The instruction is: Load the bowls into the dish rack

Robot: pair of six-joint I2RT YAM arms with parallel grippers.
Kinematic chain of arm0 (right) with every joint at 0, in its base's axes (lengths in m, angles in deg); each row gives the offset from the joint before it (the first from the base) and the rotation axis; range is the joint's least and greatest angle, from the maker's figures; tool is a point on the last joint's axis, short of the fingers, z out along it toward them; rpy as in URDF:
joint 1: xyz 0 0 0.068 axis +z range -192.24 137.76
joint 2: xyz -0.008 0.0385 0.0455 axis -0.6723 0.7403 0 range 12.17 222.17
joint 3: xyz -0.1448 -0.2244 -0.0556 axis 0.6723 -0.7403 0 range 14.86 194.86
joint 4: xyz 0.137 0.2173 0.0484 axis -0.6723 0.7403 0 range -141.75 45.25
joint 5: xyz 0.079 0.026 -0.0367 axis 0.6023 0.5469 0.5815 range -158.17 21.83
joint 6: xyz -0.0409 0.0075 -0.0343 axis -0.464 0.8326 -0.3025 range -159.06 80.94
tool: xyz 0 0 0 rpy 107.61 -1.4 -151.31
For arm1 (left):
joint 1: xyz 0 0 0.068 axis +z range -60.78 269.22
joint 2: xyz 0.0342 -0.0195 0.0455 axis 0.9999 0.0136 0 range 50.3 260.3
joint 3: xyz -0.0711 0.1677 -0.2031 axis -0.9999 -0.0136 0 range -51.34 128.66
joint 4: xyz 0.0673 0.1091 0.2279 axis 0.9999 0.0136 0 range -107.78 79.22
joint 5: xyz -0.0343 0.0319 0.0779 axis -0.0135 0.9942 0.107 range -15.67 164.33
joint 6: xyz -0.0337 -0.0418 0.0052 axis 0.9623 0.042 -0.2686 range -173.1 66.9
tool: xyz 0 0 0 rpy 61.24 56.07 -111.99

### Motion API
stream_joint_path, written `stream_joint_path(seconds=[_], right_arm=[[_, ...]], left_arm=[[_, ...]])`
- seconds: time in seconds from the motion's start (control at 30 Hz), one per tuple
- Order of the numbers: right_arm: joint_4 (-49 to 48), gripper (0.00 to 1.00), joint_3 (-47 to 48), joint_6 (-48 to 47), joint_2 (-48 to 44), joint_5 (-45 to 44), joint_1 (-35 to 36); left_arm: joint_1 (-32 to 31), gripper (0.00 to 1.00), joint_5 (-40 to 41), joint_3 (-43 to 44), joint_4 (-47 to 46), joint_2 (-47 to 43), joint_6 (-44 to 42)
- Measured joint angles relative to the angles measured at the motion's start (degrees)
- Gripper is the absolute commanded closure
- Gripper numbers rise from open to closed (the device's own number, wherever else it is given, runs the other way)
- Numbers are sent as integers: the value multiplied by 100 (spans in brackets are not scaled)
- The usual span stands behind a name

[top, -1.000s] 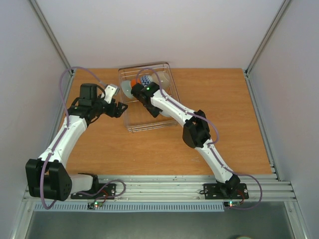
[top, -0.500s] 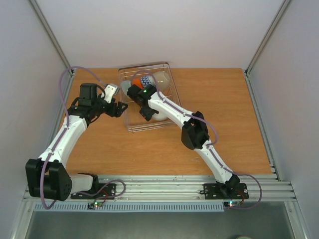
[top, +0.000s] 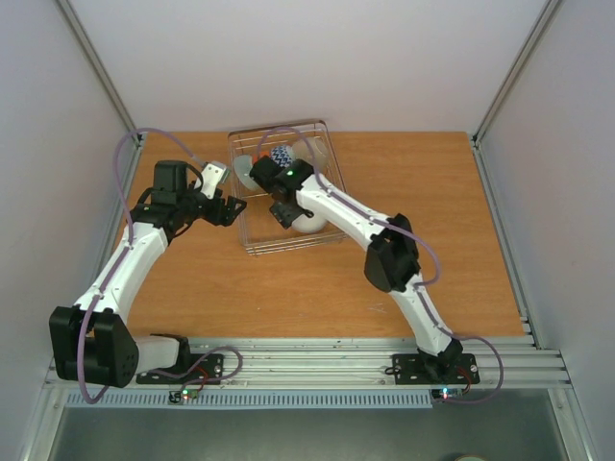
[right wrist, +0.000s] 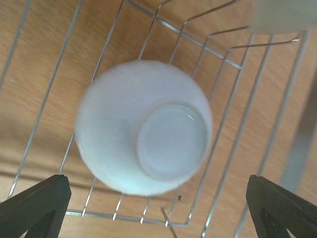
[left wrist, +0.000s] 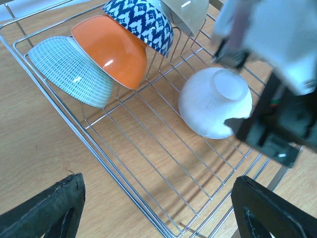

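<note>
From above, the dish rack (top: 252,238) sat on the desk (top: 461,211) toward 11 o'clock. The right claw (top: 288,213) hung over its near half, with the white bowl (top: 309,224) showing at the claw's 4 o'clock. The left claw (top: 229,209) waited at the rack's 9 o'clock, outside the wire.

In the left wrist view, the pale blue-green bowl (left wrist: 69,69), orange bowl (left wrist: 111,49), zigzag bowl (left wrist: 141,22) and cream bowl (left wrist: 185,12) leaned on edge in a row against the divider wires (left wrist: 163,57), likely to pack closely. The white bowl lay upside down at their 4 o'clock, apart from them. The left claw (left wrist: 158,213) stood spread and empty.

In the right wrist view, the white bowl (right wrist: 143,129) rested foot-up on the rack floor at 12 o'clock from the right claw (right wrist: 158,208), whose fingers (right wrist: 34,208) stood wide apart, touching nothing. Loading looked complete.
</note>
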Motion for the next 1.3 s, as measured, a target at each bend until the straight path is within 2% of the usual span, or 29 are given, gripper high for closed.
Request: stream_joint_path(seconds=[0.27, 0.6, 1.0, 1.3], right_arm=[[-1163, 1, -1886, 68, -2085, 402, 0], [-2677, 1, -4516, 153, -4079, 680, 0], [-3119, 1, -6546, 382, -6172, 330, -306], [-3274, 2, -7536, 717, -6769, 378, -1014]], left_arm=[[0, 19, 0, 0, -9, 0, 2], [94, 19, 31, -9, -46, 0, 4], [341, 19, 133, -22, -127, 0, 46], [387, 19, 190, -63, -197, 0, 157]])
